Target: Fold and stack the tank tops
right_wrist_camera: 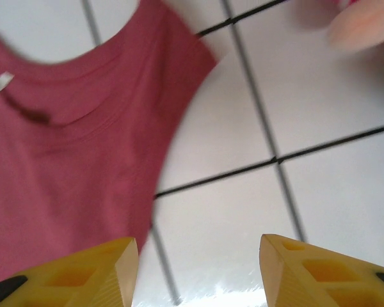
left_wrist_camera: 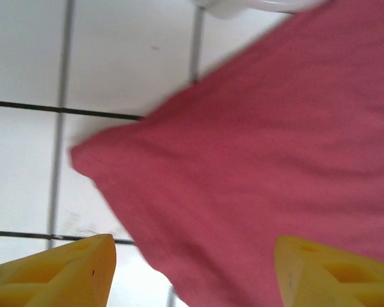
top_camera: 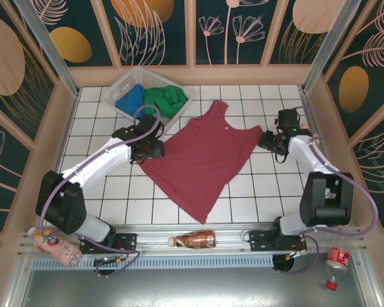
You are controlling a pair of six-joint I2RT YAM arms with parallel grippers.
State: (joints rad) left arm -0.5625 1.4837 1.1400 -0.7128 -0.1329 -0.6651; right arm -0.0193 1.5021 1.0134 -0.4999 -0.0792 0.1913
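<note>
Yellow fingers of left gripper stood wide apart with nothing clamped, over a hem corner of the maroon tank top. Right gripper was also spread and held nothing, above bare tile just beside the armhole edge. Maroon tank top lay flat and skewed on the middle of the tiled surface, straps toward the far edge, hem toward the near-left. Green tank top and blue tank top sat bunched in the white basket at the far-left corner. Brown bottle lay at the near edge.
</note>
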